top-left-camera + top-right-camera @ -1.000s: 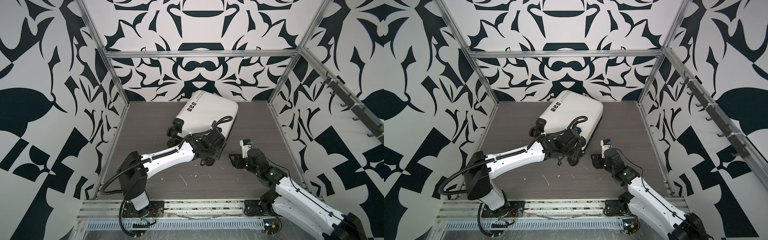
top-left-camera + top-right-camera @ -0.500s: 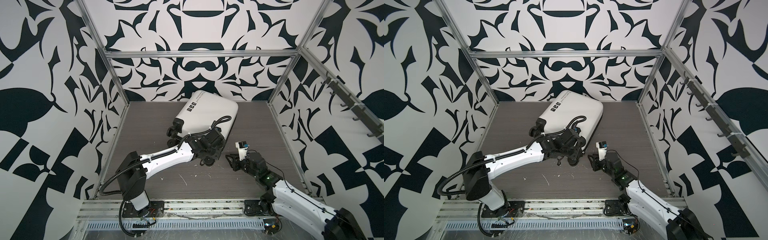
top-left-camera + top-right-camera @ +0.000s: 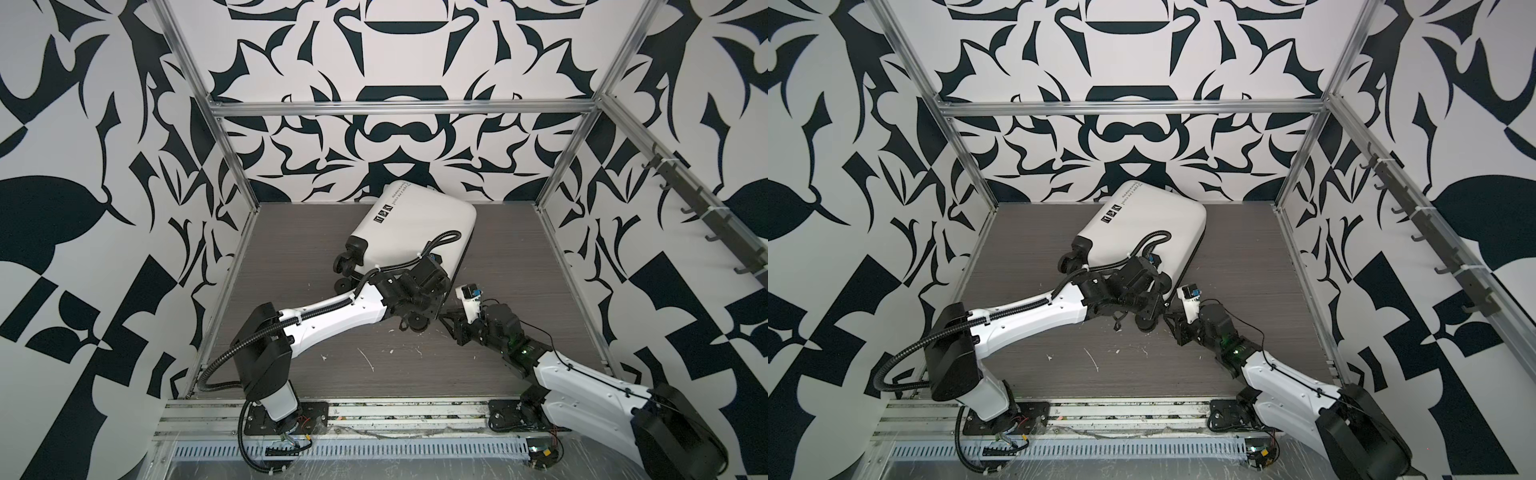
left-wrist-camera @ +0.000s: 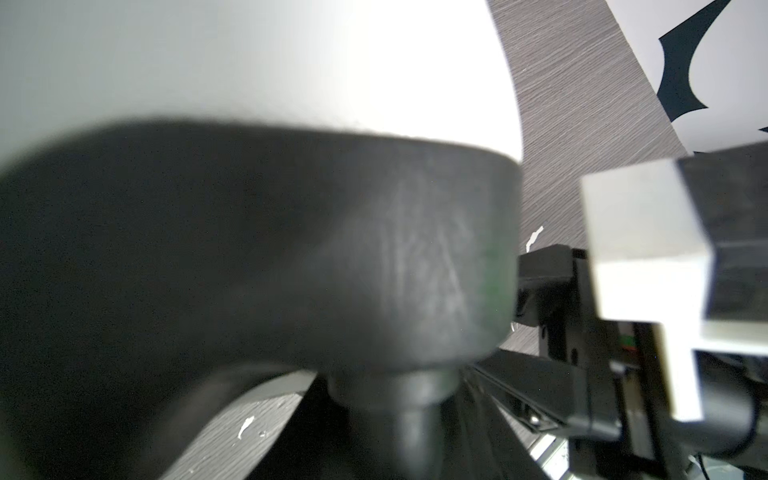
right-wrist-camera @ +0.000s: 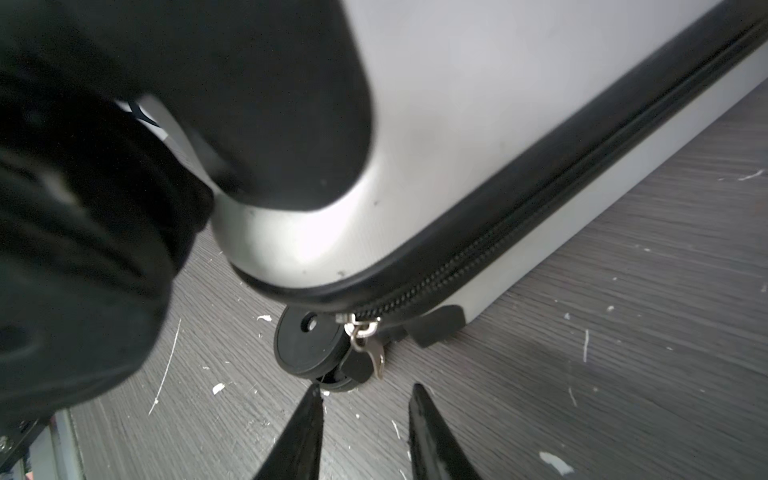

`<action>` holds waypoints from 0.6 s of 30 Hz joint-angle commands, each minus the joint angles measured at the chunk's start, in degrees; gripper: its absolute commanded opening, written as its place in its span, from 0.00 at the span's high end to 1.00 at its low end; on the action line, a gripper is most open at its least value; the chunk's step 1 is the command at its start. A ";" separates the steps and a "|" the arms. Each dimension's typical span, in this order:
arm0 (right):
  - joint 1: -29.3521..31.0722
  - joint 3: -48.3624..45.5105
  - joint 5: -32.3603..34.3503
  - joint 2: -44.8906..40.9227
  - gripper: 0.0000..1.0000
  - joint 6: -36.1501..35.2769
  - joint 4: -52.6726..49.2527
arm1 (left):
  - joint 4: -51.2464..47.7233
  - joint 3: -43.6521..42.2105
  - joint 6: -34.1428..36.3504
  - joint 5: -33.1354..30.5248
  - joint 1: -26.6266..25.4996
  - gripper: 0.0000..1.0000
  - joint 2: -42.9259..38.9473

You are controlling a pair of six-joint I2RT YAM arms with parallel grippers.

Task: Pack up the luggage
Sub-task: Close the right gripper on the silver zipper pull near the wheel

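**Case shut, zip to finish**

In both top views the luggage lies closed toward the back of the table, with the left gripper at its near corner.

Left wrist: white shell and a black wheel housing fill the view, so I cannot tell its grip.

Right wrist: the right gripper, narrowly parted and empty, sits just short of the zipper pull. Probably only zipping remains.

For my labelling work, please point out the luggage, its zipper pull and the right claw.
luggage (image 3: 411,228): in a top view, middle of the white shell.
zipper pull (image 5: 362,330): right wrist view, its metal ring.
right claw (image 5: 365,388): right wrist view, midway between the fingertips.
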 commanded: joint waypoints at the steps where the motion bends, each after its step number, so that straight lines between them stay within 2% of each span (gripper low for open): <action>1: 0.44 2.70 1.48 1.61 0.62 -0.76 5.30 | 0.72 -1.29 -0.36 -0.70 0.99 1.00 -1.94; 10: 0.85 4.58 1.73 7.95 0.68 -0.51 10.29 | 1.05 -1.64 -0.60 -0.27 1.17 1.00 -2.15; 18: 0.81 4.19 4.05 9.91 0.75 -0.06 13.32 | 1.23 -1.94 -0.68 0.04 1.17 1.00 -2.46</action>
